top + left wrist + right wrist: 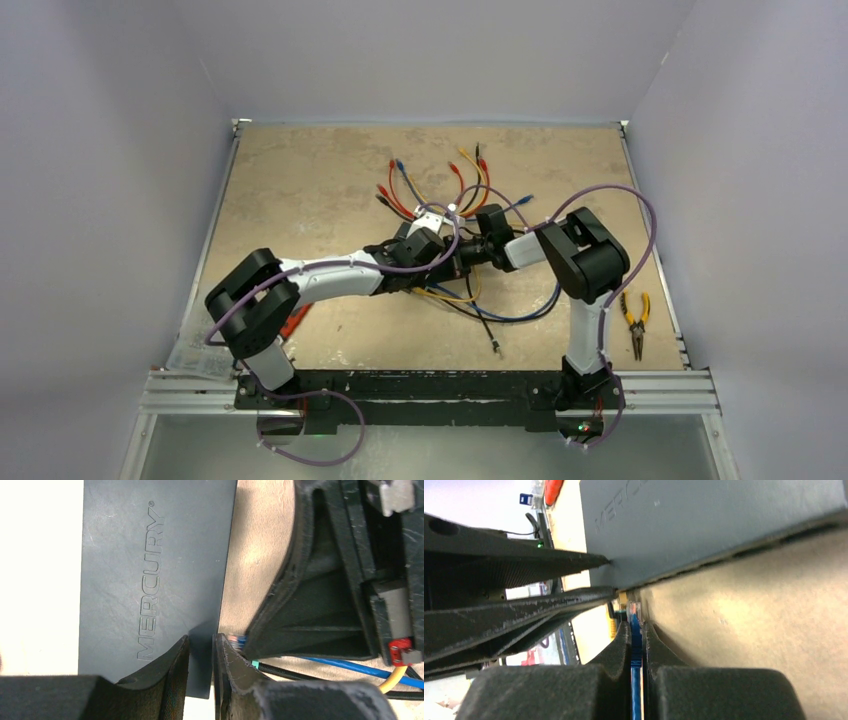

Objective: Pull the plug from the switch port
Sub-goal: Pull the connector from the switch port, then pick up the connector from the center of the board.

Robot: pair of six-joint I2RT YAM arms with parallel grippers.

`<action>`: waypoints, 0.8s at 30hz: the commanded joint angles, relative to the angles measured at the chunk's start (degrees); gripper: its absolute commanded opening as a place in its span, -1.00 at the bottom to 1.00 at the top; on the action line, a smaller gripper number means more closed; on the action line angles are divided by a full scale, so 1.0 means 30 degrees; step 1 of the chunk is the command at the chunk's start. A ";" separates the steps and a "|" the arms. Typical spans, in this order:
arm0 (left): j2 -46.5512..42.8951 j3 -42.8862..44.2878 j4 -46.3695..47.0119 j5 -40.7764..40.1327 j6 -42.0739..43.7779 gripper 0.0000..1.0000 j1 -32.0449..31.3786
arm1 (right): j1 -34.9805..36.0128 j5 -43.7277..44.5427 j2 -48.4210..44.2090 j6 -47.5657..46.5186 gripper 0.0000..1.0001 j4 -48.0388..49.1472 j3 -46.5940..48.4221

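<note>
The switch (pixel 150 580) is a flat matte dark grey box with MERCURY embossed on its top face and fine scuffs across it. It lies mid-desk between the two arms. At its socket edge the plug (pixel 634 609), clear-bodied, sits against the box; how deep it is seated cannot be told. The right claw (pixel 638 630) is clamped on the blue cable (pixel 636 680) just behind the plug, jaws together on it. The left claw (pixel 201 640) is pinched on a corner of the switch, one finger above and one below. Assessed risk: the hold is on the cable, not the latch tab, so a locked plug may drag the switch out of the narrow corner pinch, or the cable may slip through the fingers or strain at its boot. Loose patch leads (pixel 450 175) and pliers (pixel 634 318) lie elsewhere on the desk (pixel 300 180).
</note>
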 commanded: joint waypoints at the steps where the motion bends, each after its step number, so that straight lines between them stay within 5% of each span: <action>1: 0.2197 -0.1339 -0.3808 -0.1430 0.0042 -0.57 0.1043 | -0.0353 0.0095 -0.0907 -0.1715 -1.00 -0.2767 -0.0315; 14: 0.1428 -0.1410 -0.3826 -0.1182 0.0209 -0.52 0.1070 | -0.0576 0.1602 -0.3905 -0.1408 -1.00 -0.3846 0.0399; 24: -0.2332 -0.2113 -0.0790 0.3259 0.0582 -0.21 0.1418 | -0.0834 0.5262 -0.8616 -0.0687 -1.00 -0.4514 0.2024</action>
